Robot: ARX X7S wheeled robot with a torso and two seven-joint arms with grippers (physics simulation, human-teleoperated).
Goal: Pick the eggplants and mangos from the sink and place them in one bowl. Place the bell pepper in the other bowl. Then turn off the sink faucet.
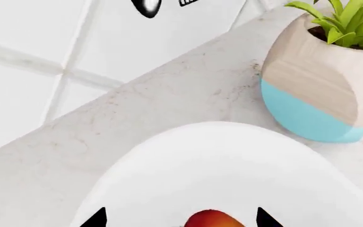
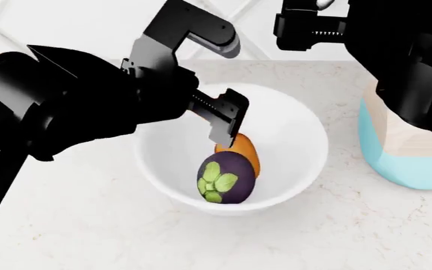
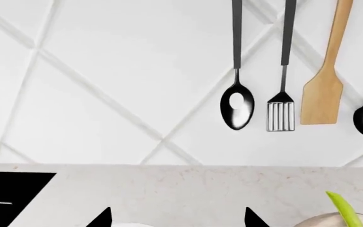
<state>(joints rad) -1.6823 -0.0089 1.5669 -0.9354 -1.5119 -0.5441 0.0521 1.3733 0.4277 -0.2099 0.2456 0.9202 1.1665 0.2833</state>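
Note:
A white bowl (image 2: 306,163) stands on the pale counter and holds one of the eggplants (image 2: 226,177), dark purple with its green cap up. One of the mangos (image 2: 247,151) lies against it on the far side. My left gripper (image 2: 227,128) hangs open just above the bowl's inside. In the left wrist view its black fingertips (image 1: 97,220) stand wide apart over the bowl (image 1: 219,161), with the mango (image 1: 214,220) loose between them. My right gripper (image 2: 289,25) is raised toward the wall and is open and empty (image 3: 178,218). A black corner of the sink (image 3: 8,189) shows. The bell pepper is out of view.
A beige and blue plant pot (image 2: 407,154) stands close to the bowl's right side, also seen in the left wrist view (image 1: 323,90). A black spoon (image 3: 237,104), a slotted turner (image 3: 281,113) and a wooden spatula (image 3: 323,99) hang on the tiled wall.

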